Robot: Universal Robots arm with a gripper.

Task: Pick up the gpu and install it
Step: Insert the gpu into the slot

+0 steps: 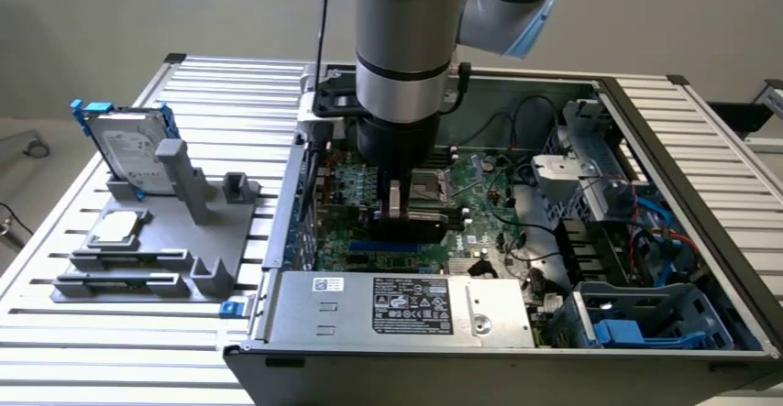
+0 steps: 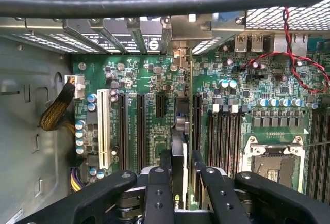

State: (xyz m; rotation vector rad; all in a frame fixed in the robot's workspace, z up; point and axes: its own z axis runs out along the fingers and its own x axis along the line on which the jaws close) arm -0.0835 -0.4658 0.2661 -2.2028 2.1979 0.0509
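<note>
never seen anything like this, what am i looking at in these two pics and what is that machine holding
The grey and blue column is a robot arm that reaches down into an open computer case, which sits on a slatted metal table. That picture comes from a camera standing off the arm. The other picture comes from a camera on the arm's wrist, looking past the black gripper at the green motherboard. Between its fingers the gripper clasps the gpu, a thin card seen edge-on, in line with the board's long slots. On the table at the exterior view's left stands a grey holder with a hard drive upright in a blue frame and a small silver processor chip lying flat.
</note>
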